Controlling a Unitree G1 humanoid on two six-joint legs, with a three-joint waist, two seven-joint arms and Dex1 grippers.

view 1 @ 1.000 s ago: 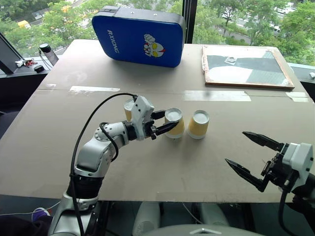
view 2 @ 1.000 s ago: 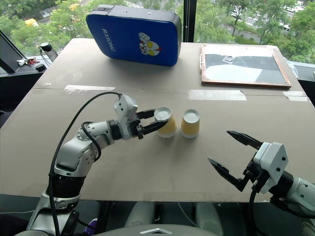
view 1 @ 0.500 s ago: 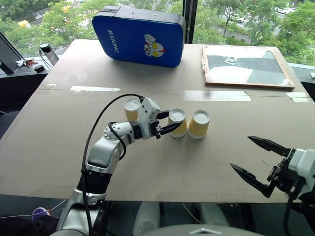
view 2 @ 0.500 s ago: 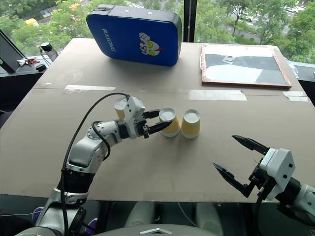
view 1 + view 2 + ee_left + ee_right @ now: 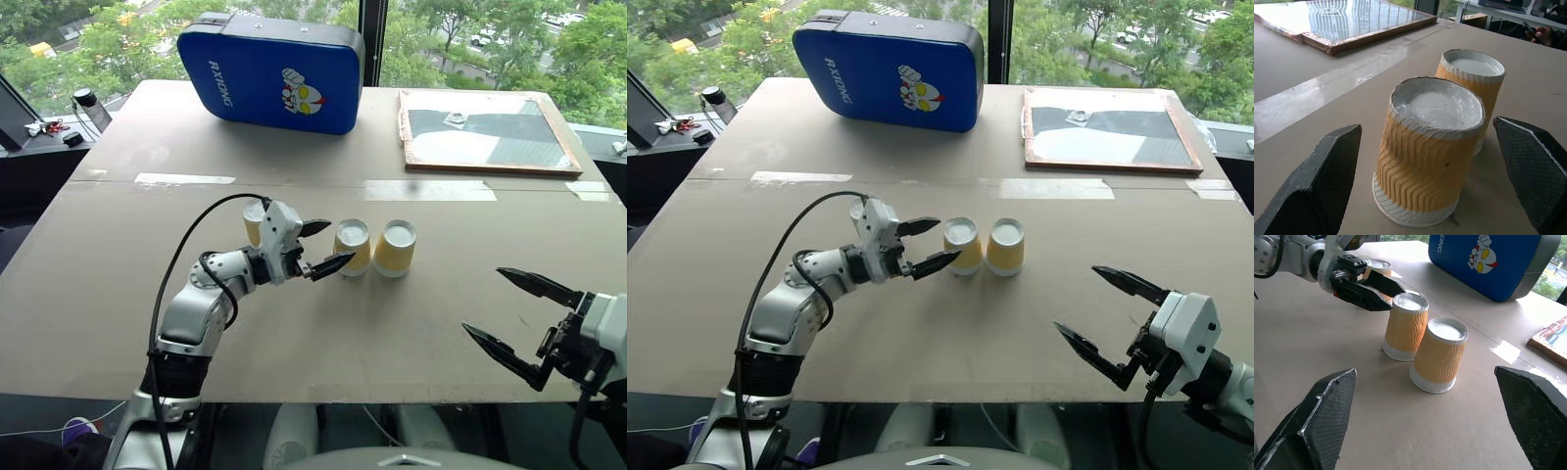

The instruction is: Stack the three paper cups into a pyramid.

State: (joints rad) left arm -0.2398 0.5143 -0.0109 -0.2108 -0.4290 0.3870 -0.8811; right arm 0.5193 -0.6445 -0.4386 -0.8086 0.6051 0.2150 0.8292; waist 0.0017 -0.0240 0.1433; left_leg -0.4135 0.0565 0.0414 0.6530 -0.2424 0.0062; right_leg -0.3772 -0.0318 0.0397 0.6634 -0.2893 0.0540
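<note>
- 3 paper cups stand upside down on the bench, white bases up, none stacked on another.
- The middle cup and the right cup sit just beside each other near the bench's centre; in the right wrist view they look very close, perhaps touching at the bottom rims, though I cannot tell for sure.
- The third cup stands to the left of that pair, partly hidden behind the left arm.
- The left claw points right toward the middle cup with its 2 fingers spread apart; in the left wrist view a clear gap shows between each finger and the cup's ribbed side, so the cup stands free on the bench between the fingertips.
- The right claw hangs over the near right edge of the bench, well apart from the cups, its 2 fingers spread wide with nothing between them.
- A blue pad with a cartoon figure lies at the far side of the bench, left of centre.
- A wood-framed board lies flat at the far right.
- Strips of clear tape run along a seam across the bench, beyond the cups.
</note>
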